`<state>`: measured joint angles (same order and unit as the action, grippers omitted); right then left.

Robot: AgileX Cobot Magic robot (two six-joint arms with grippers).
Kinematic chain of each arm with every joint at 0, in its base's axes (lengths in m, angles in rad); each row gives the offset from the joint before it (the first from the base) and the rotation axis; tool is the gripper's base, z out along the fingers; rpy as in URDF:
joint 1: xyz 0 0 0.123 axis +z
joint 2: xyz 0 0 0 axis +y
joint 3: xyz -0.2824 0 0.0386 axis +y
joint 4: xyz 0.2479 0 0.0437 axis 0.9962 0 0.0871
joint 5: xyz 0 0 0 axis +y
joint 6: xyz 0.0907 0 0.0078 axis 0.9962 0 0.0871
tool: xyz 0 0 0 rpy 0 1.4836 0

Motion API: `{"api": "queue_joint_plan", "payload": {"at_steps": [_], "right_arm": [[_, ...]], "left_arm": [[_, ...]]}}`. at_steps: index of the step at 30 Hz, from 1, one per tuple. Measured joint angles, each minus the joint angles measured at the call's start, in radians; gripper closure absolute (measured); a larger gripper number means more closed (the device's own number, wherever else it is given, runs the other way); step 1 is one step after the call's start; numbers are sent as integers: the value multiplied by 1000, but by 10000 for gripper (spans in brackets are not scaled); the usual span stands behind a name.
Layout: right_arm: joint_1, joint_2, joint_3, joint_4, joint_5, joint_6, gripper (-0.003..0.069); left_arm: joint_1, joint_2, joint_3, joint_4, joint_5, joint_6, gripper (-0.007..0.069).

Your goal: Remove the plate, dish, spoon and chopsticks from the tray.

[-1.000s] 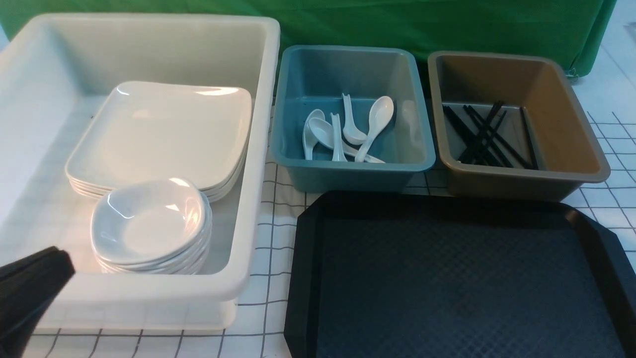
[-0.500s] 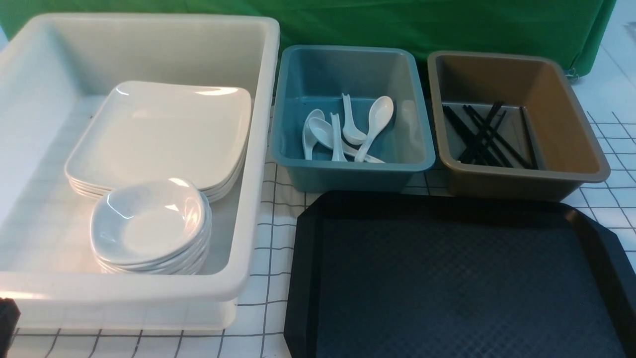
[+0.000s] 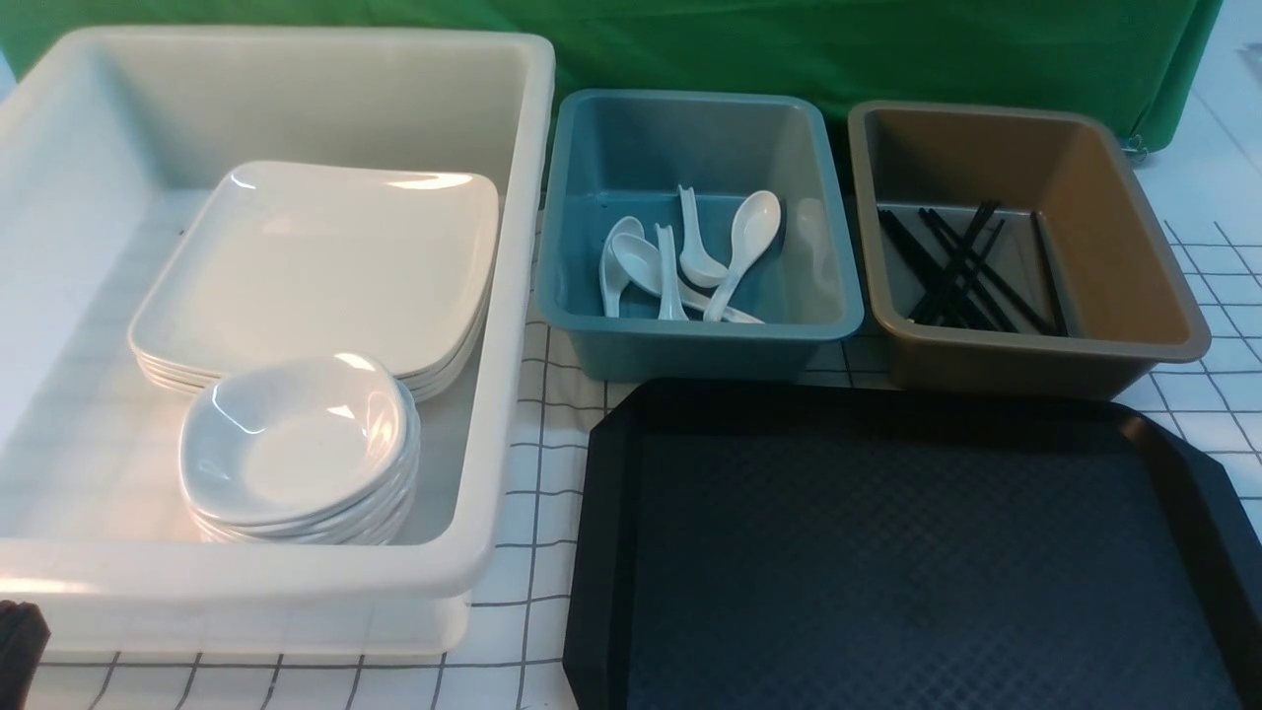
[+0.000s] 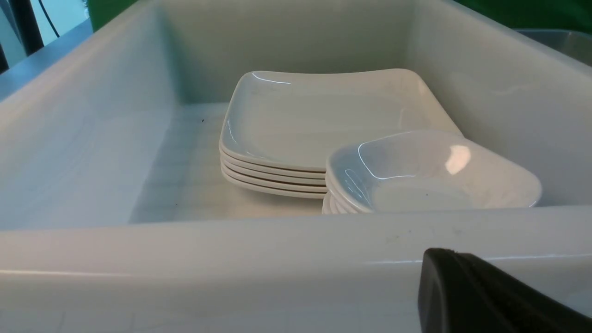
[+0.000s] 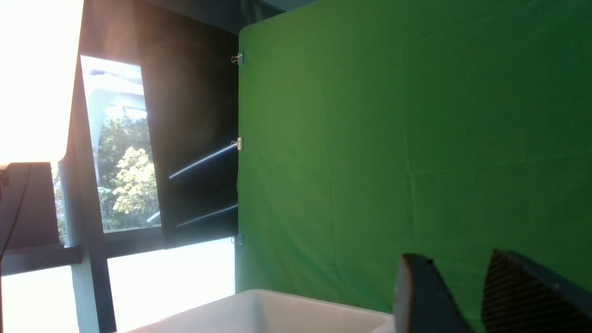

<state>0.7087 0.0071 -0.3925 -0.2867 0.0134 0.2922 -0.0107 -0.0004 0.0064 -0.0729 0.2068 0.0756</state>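
Note:
The black tray (image 3: 887, 572) lies at the front right with nothing on it. A stack of white square plates (image 3: 325, 266) (image 4: 323, 111) sits in the white tub (image 3: 513, 296). A stack of small dishes (image 3: 296, 444) (image 4: 430, 175) stands in front of the plates. Several white spoons (image 3: 690, 261) lie in the blue tub (image 3: 838, 316). Black chopsticks (image 3: 961, 266) lie in the brown tub (image 3: 1183, 340). My left gripper (image 3: 15, 641) (image 4: 439, 253) is shut and empty, just outside the white tub's near wall. My right gripper (image 5: 458, 255) is open and empty, facing the green cloth.
The blue and brown tubs stand behind the tray, and the white tub to its left, on a white gridded tablecloth (image 3: 537, 473). A green cloth backdrop (image 3: 789, 49) (image 5: 416, 138) hangs behind them. The white tub's near wall (image 4: 231, 259) fills the left wrist view's foreground.
My left gripper has drawn back from the white tub's near left corner to the bottom-left edge of the front view. Nothing in the tubs or on the tray has moved.

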Motion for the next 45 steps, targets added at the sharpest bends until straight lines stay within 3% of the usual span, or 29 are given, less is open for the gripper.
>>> {"api": "queue_joint_plan", "payload": {"at_steps": [18, 20, 21, 25, 33, 36, 43, 45], "right_arm": [[0, 1, 0, 27, 2, -13, 420], [0, 1, 0, 65, 3, -43, 420], [0, 1, 0, 146, 3, -145, 420], [0, 1, 0, 318, 4, -355, 420], [-8, -4, 1, 363, 98, -455, 419], [-90, -9, 19, 363, 152, -490, 419], [-489, -7, 213, 363, 175, -527, 419], [-559, -6, 280, 363, 176, -528, 419]], "left_arm": [[0, 0, 0, 26, 0, 0, 625], [0, 0, 0, 26, 0, 0, 625], [0, 0, 0, 26, 0, 0, 625], [0, 0, 0, 27, 0, 0, 625], [0, 0, 0, 30, 0, 0, 624], [0, 0, 0, 32, 0, 0, 624], [0, 0, 0, 40, 1, 1, 624], [0, 0, 0, 41, 1, 1, 623]]}}
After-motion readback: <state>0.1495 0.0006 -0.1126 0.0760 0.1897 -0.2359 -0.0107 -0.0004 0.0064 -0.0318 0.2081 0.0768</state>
